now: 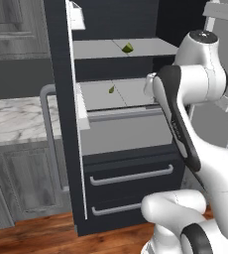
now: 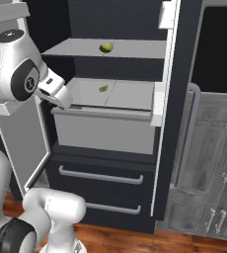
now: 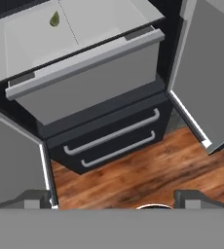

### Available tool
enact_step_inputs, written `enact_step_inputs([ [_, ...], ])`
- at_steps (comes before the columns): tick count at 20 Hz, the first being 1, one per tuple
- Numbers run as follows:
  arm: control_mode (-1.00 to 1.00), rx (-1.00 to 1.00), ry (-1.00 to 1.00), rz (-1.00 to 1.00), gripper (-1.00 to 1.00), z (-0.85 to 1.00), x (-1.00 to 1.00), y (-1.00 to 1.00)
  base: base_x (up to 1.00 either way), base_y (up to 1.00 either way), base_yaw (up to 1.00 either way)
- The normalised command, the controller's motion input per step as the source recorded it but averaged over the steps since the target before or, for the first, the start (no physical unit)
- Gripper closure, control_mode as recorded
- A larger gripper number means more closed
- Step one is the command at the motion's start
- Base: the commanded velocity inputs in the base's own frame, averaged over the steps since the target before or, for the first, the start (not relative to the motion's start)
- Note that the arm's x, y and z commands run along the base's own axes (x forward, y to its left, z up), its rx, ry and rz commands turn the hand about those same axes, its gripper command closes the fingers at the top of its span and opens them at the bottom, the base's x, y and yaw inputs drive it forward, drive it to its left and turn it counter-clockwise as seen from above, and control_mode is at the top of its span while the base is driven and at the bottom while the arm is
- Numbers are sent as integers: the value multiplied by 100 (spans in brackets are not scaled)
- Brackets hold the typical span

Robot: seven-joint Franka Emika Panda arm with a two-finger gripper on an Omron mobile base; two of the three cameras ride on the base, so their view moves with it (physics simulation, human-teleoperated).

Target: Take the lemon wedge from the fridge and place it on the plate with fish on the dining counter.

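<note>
The black fridge [image 1: 126, 163] stands with both doors swung open. The tiny yellow-green lemon wedge [image 1: 111, 89] [image 2: 103, 88] [image 3: 54, 19] lies on the pale grey lower shelf [image 2: 130, 94], toward its back. My gripper [image 3: 114, 198] is open with nothing between its widely spread fingertips [image 3: 36, 197]. It hovers in front of the fridge, well short of the wedge, looking down over the shelf's front and the floor. The white hand [image 2: 56, 93] is out in front of the shelf's front edge, roughly centred on it. The plate with fish and the dining counter are out of view.
A rounder yellow-green fruit [image 1: 128, 48] [image 2: 105, 47] sits on the upper shelf. The open fridge doors [image 1: 61, 109] [image 2: 172, 99] flank the shelves. Two black drawers [image 3: 111, 141] lie below. A marble-topped base cabinet [image 1: 14, 121] is beside the fridge, over a wood floor [image 3: 148, 170].
</note>
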Motion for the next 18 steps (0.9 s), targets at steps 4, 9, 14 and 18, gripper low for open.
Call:
enact_step_inputs([
  [4, -100, 0, -13, 0, -100, -3, 89, -5, 0, 0, 0],
  [9, -100, -1, -11, 2, -100, -3, 1, -13, 0, 0, 0],
  [14, -100, 1, -16, 0, -100, 0, -38, -42, 0, 0, 0],
  [18, -100, 0, 0, 0, -100, 0, 0, 0, 0, 0, 0],
])
